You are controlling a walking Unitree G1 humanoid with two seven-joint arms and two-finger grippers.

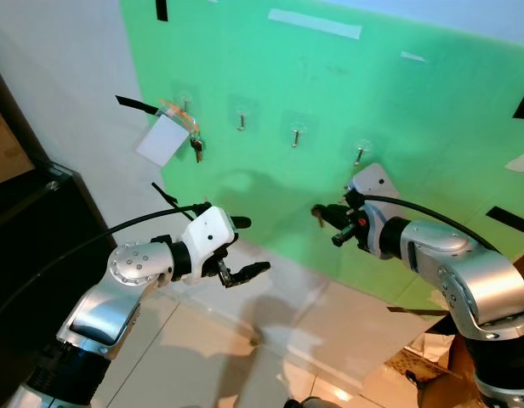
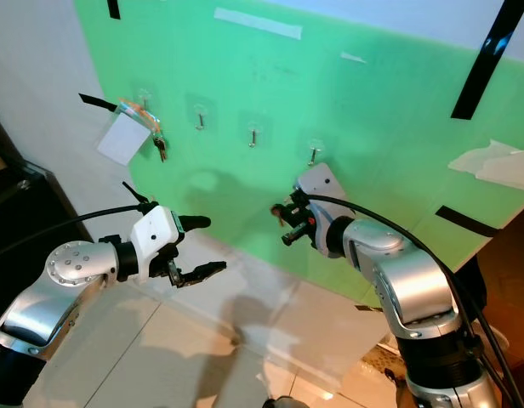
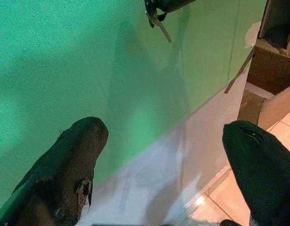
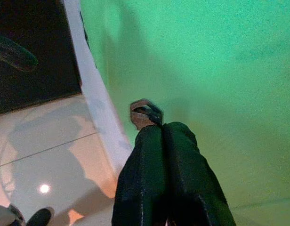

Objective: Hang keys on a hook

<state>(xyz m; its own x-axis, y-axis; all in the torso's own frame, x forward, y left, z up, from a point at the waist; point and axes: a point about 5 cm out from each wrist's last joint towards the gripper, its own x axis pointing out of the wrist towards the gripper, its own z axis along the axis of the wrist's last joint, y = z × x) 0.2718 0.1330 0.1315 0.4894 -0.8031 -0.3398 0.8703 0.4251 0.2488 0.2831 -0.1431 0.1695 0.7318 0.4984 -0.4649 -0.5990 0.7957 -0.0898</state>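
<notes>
Green backing covers the wall (image 1: 398, 127), and a row of small clear hooks is stuck along it. The leftmost hook (image 1: 185, 100) already carries a bunch with a white card tag (image 1: 162, 140) and an orange strap; the three hooks to its right — the nearest free one being the rightmost hook (image 1: 360, 151) — are bare.

The keys (image 4: 144, 113) for this task are pinched at the tip of the right end effector (image 1: 323, 211), held in the air in front of the wall, below and a little left of the rightmost hook. Little of them shows: a brownish piece and a dark loop poking past the fingertips. I judge them light, hard and rigid, but small and apt to swivel or slip in a pinch — best held by the head of a key, leaving the ring free to drop over the hook's prong.

In the right wrist view that end effector's two fingers (image 4: 182, 188) lie pressed together, clamped on the keys. The left end effector (image 1: 245, 251) hovers lower and to the left, near the white skirting, its fingers (image 3: 69, 169) spread wide and holding nothing.
</notes>
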